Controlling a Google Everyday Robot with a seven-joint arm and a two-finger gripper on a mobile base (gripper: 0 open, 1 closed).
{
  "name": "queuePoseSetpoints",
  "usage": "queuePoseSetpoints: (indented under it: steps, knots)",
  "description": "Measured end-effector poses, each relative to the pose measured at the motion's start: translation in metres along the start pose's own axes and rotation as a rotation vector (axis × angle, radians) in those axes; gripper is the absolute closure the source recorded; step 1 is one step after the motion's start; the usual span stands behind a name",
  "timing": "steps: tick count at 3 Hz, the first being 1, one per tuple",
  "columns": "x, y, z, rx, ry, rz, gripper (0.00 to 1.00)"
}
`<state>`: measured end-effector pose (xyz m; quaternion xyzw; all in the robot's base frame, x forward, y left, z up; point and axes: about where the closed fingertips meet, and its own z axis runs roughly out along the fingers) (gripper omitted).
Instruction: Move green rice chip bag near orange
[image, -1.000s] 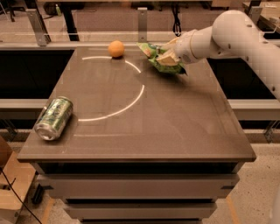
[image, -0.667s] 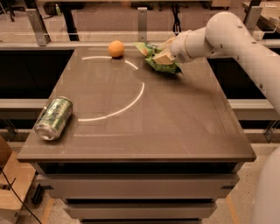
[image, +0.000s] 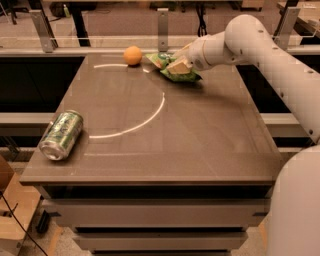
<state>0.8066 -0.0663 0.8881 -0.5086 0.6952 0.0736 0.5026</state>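
The green rice chip bag (image: 161, 60) is being released from the opening gripper (image: 178, 65). The orange (image: 132, 55), near the gripper just beyond the bag's free end, could be knocked rolling if overshot.

My hand (image: 179, 65) releases the crinkly light-green rice chip bag (image: 161, 60) just right of the small round orange fruit (image: 132, 55) on the brown counter (image: 200, 140).

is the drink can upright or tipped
Tipped: the drink can lies on its side. The gripper is at the green rice chip bag.
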Motion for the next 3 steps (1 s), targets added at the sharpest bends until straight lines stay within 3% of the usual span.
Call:
queuePoseSetpoints:
  steps: [1,3]
  knots:
    - [-0.0103,0.001,0.0021,-0.01,-0.015,0.002,0.05]
    - [-0.0104,0.0022,0.0039,-0.013,-0.015,0.002,0.0]
